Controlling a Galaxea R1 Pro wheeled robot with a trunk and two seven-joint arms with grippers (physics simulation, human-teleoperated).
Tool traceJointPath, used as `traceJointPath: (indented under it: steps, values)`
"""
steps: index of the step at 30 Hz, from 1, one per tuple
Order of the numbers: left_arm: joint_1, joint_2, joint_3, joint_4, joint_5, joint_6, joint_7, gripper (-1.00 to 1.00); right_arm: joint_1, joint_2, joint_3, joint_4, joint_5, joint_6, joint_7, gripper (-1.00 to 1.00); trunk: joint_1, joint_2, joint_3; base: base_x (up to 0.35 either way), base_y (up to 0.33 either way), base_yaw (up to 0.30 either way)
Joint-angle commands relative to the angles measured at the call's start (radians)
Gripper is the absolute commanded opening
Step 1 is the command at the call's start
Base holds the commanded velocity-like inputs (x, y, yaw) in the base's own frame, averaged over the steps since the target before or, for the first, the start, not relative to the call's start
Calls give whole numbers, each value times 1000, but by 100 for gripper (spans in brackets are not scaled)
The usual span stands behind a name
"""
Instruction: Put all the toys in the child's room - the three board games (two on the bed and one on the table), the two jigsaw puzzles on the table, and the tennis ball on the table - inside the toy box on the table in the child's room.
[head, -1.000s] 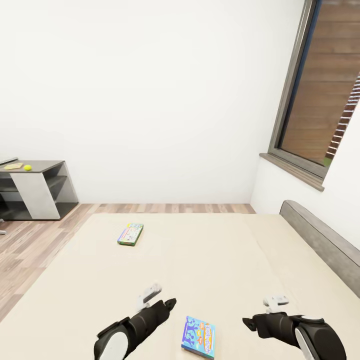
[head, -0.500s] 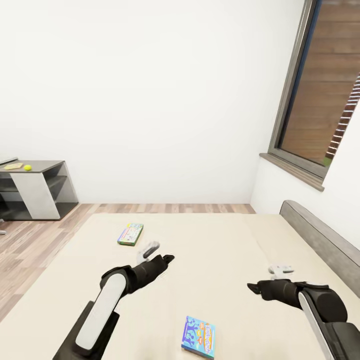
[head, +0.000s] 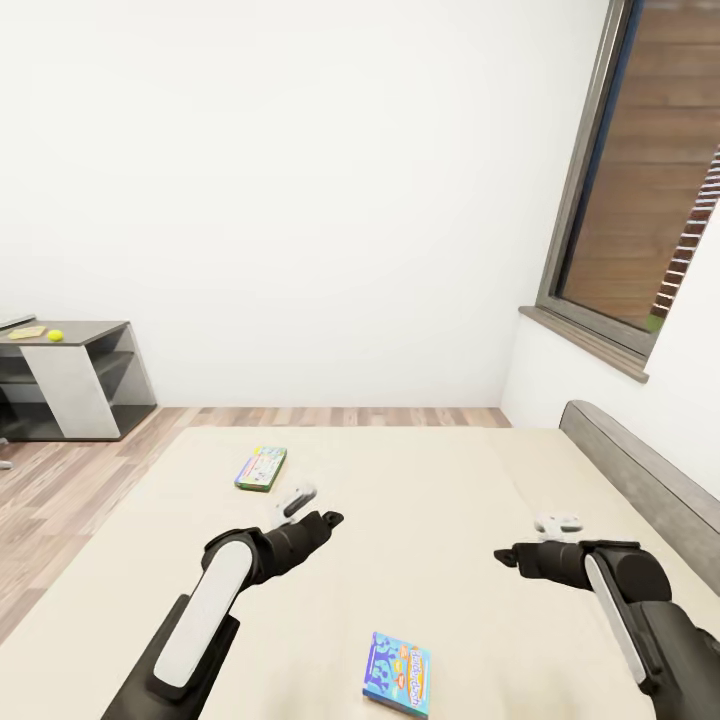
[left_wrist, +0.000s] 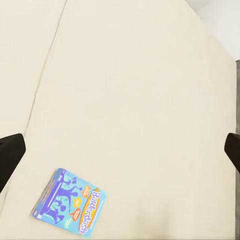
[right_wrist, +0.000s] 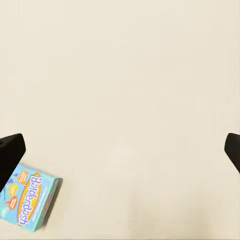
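Observation:
Two board games lie on the beige bed (head: 450, 480). The blue Balderdash box (head: 398, 672) (left_wrist: 70, 201) (right_wrist: 27, 202) is nearest me. A smaller green-edged box (head: 261, 468) lies farther out to the left. My left gripper (head: 335, 517) (left_wrist: 120, 150) hovers open over the cover between the two boxes. My right gripper (head: 500, 555) (right_wrist: 120, 150) hangs open over bare cover to the right, holding nothing. On the dark side table (head: 95, 328) at far left sit the tennis ball (head: 55, 335) and a yellow jigsaw sheet (head: 27, 332). A grey sliver beside them may be the toy box; I cannot tell.
A grey headboard (head: 640, 470) runs along the bed's right side under a dark-framed window (head: 640, 200). Wood-plank floor (head: 50, 480) separates the bed from the side table. A white wall stands beyond the bed.
Both arms have reached farther out over the bed. The left gripper moved past the blue box toward the green-edged one, and the right gripper rose forward. The boxes have not moved.

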Motion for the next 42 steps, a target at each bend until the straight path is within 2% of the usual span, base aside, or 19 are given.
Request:
traceJointPath:
  steps: [1,2,4,5,7,8,11,17,22,26,31,42]
  values:
    - [4,4,-2,6,12,2,9,100,-17,5,0,44,-2,5,0,100,0,-1,-1,0,0,0]
    - [4,4,-2,6,12,2,9,100,-17,5,0,44,-2,5,0,100,0,-1,-1,0,0,0]
    - [13,10,-5,16,17,5,9,100,-58,16,2,137,-1,5,2,100,0,-1,-1,0,0,0]
    - [13,10,-5,16,17,5,9,100,-58,16,2,137,-1,5,2,100,0,-1,-1,0,0,0]
    - [19,11,-7,25,21,7,9,100,-97,23,4,221,0,5,3,100,0,-1,-1,0,0,0]
    - [19,11,-7,25,21,7,9,100,-97,23,4,221,0,5,3,100,0,-1,-1,0,0,0]
    - [24,12,-9,37,25,10,9,100,-138,25,6,314,0,5,5,100,0,-1,-1,0,0,0]
    - [24,13,-17,42,25,29,10,100,-158,23,6,361,-2,5,6,100,0,-1,-1,0,0,0]
    - [19,13,-14,64,25,95,7,100,-173,27,6,396,-2,5,7,100,0,-1,-2,0,0,0]
    - [17,12,-4,91,24,113,5,100,-178,30,6,409,-2,5,7,100,0,-1,-5,0,0,0]
    - [11,7,27,160,27,112,-1,100,-184,32,5,430,-2,5,7,100,0,-1,-11,0,0,0]
    - [-2,7,49,213,30,115,-6,100,-192,32,4,456,-2,5,6,100,0,-1,-27,0,0,0]
